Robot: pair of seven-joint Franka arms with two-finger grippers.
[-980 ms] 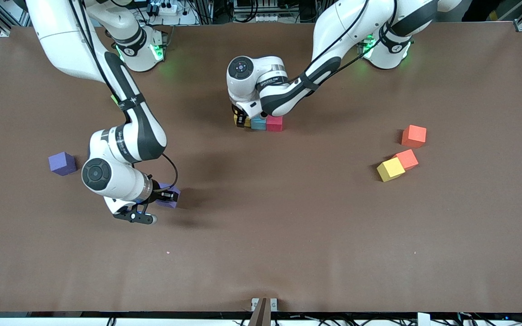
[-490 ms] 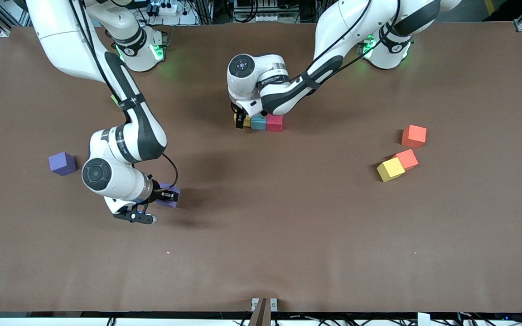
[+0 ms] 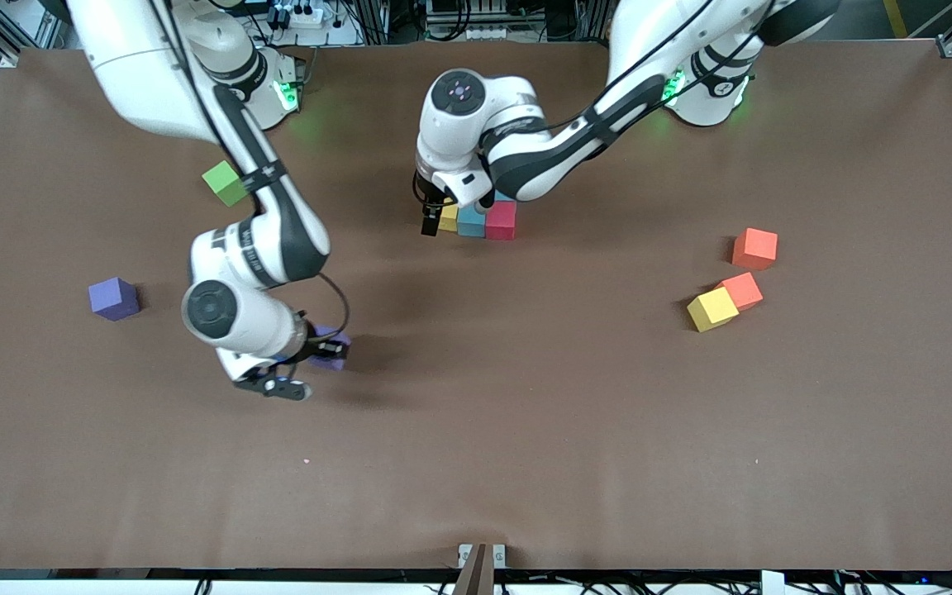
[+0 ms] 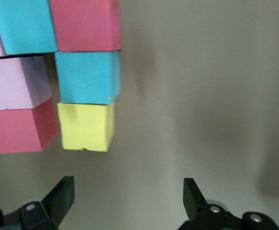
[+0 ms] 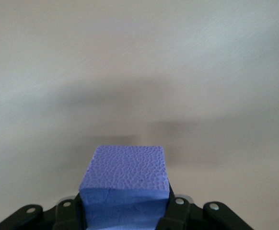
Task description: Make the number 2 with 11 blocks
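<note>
1. The front view looks down from high across the table (image 3: 525, 463) — it faces the arm bases along its top and takes in the whole tabletop.
2. The left wrist view looks straight down, close over the cluster of blocks (image 4: 87, 86); the same cluster (image 3: 476, 220) shows small in the front view.
3. The right wrist view sits very close — a purple block (image 5: 127, 179) fills its lower middle, the same one (image 3: 334, 345) seen in the front view.

left pincer (image 4: 125, 201) spread wide, pointing down; right pincer (image 5: 125, 211) clamped, lifted.
</note>
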